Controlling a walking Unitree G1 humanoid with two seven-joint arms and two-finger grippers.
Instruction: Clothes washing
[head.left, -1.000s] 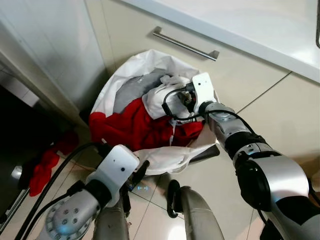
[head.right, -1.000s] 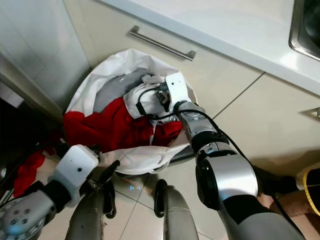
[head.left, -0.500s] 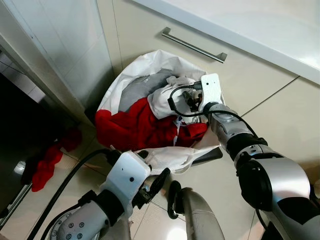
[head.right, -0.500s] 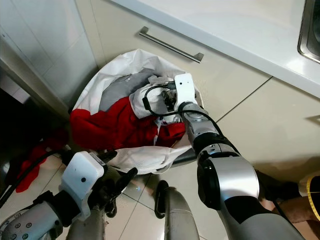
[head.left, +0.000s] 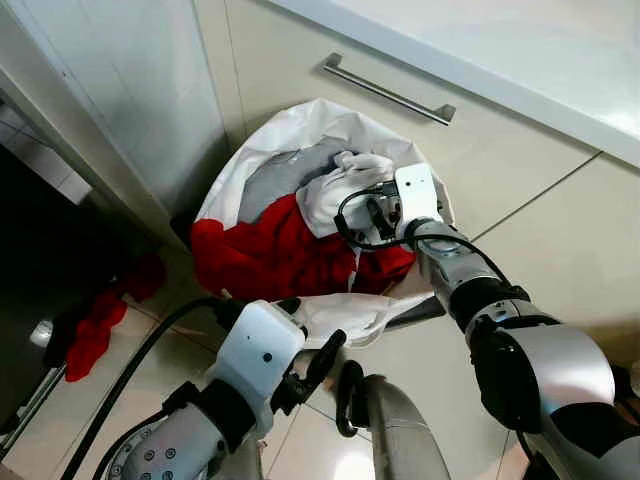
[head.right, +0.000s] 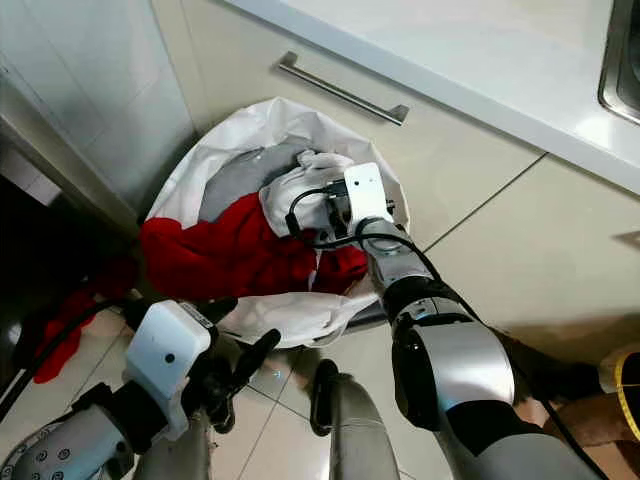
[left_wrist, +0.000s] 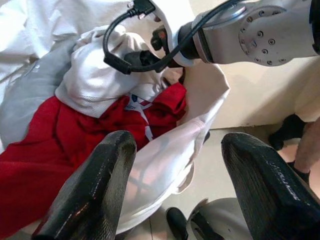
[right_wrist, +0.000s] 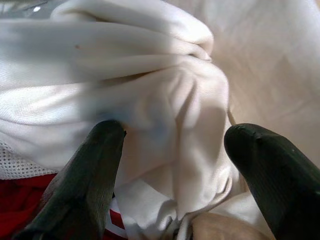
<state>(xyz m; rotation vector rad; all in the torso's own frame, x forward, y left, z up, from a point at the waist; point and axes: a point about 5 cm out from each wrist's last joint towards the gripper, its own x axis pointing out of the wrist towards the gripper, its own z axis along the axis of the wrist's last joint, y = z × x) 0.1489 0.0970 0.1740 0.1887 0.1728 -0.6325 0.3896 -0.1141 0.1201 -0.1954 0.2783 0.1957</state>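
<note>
The right hand (right_wrist: 172, 165) is spread open over the white garment (right_wrist: 150, 95) in the bag (head.left: 300, 130); a deep fold should be pinched before lifting. The left hand (left_wrist: 175, 185) hangs open.

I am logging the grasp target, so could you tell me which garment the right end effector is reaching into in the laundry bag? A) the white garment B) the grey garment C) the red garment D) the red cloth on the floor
A: the right end effector has its fingers open on either side of a fold of the white garment atop the laundry bag.
</note>
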